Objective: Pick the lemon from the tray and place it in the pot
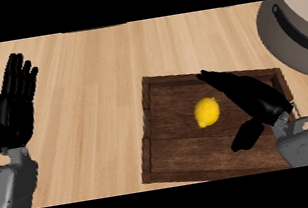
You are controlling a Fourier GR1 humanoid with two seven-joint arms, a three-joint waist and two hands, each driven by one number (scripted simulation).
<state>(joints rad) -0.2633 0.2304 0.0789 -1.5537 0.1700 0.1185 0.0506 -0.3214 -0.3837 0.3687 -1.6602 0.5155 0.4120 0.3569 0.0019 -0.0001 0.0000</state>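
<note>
The left hand (11, 106) rests open at the view's left, fingers straight and pointing up. The right hand (249, 96) stretches forward with straight fingers, thumb hanging below its palm, holding nothing.

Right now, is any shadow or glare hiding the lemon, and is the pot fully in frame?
Head view: the lemon is evenly lit, no glare, unhidden on the dark tray; the right hand sits beside it, not over it. Head view: the pot is cut off by the right edge.

Pale wooden counter (90, 60) under everything
</note>
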